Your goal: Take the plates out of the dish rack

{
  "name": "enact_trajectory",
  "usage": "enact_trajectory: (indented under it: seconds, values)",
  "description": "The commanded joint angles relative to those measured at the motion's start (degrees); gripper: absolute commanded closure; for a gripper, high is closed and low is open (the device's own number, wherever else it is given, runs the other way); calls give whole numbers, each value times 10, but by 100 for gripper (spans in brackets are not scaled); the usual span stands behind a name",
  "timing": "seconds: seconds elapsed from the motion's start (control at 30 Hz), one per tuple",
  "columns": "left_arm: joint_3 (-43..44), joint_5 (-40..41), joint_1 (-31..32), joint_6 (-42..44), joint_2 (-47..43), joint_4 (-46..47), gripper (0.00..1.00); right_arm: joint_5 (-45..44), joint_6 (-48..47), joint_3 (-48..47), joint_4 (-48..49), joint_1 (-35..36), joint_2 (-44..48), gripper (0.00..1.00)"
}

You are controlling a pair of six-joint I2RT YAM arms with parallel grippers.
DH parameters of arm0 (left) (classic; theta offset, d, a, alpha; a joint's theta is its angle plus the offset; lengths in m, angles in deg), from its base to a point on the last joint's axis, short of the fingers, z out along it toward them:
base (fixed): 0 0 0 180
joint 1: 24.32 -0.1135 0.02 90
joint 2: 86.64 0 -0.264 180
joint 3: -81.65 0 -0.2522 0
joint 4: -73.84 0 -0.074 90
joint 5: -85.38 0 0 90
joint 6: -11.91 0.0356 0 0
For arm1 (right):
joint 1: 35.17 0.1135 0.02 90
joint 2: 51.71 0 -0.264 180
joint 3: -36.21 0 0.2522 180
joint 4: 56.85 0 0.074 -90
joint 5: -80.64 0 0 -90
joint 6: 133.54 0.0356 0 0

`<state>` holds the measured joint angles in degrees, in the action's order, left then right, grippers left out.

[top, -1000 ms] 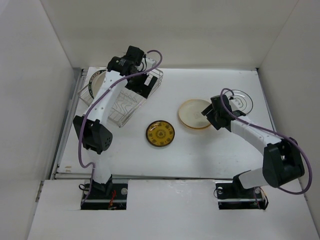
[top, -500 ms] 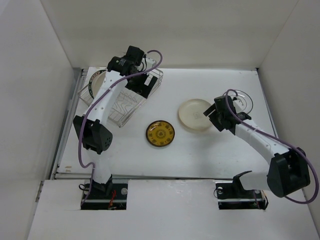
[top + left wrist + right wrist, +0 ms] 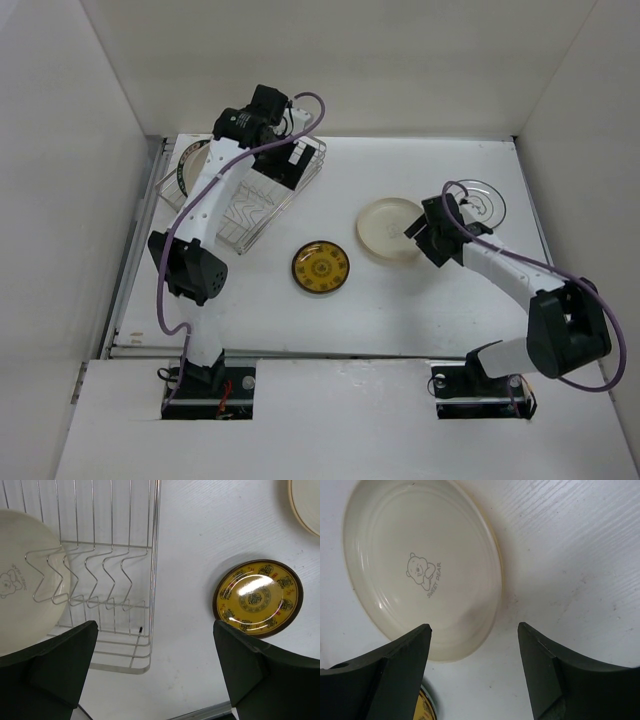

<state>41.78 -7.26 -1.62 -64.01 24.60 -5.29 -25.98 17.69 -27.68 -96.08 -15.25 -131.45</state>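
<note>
The wire dish rack (image 3: 250, 212) (image 3: 152, 555) stands at the back left. At its left end stand a cream bear plate (image 3: 17, 550) and a plate with a dark patterned rim (image 3: 183, 168). My left gripper (image 3: 287, 165) (image 3: 155, 625) hangs open above the rack's right end, holding nothing. Three plates lie flat on the table: a dark one with a gold centre (image 3: 320, 268) (image 3: 258, 598), a cream bear plate (image 3: 385, 230) (image 3: 420, 570), and a white ringed plate (image 3: 486, 200) partly behind the right arm. My right gripper (image 3: 425, 232) (image 3: 474, 627) is open over the cream plate's right edge, gripping nothing.
White walls close in the table on the left, back and right. The table's front edge runs just ahead of both arm bases. The dark plate's rim (image 3: 426, 707) shows near my right gripper's left finger.
The right gripper barely moved and is still over the cream plate's right edge; the plate lies flat. The left gripper shifted slightly back over the rack.
</note>
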Motion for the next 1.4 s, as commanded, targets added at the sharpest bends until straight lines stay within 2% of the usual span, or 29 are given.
enact_trajectory:
  seconds: [0.0,0.2,0.37,0.6,0.97,1.13,1.17,1.2,1.37]
  values:
    - [-17,14,-3,-4,-29,3,0,-24,0,-16,-19,-1,29,24]
    - [-48,31,-8,-9,-63,9,0,-66,6,-11,-38,-1,38,26]
    - [-94,36,-25,-9,-85,21,0,-77,-1,-50,-33,-1,-44,34]
    - [-100,42,-68,-9,-117,21,0,-104,-1,-101,-34,-1,-126,44]
    - [-111,36,-94,-2,-128,26,0,-83,-1,-74,4,-1,-147,44]
    - [-111,36,-99,-2,-128,26,0,-71,-1,-102,-2,-1,-172,44]
    - [-111,36,-100,-2,-128,26,0,-71,-1,-102,-2,-1,-172,38]
    - [-111,36,-100,-2,-128,26,0,-71,-1,-102,-2,-1,-172,36]
    - [-111,36,-105,-2,-128,26,0,-77,-1,-109,-2,-1,-185,36]
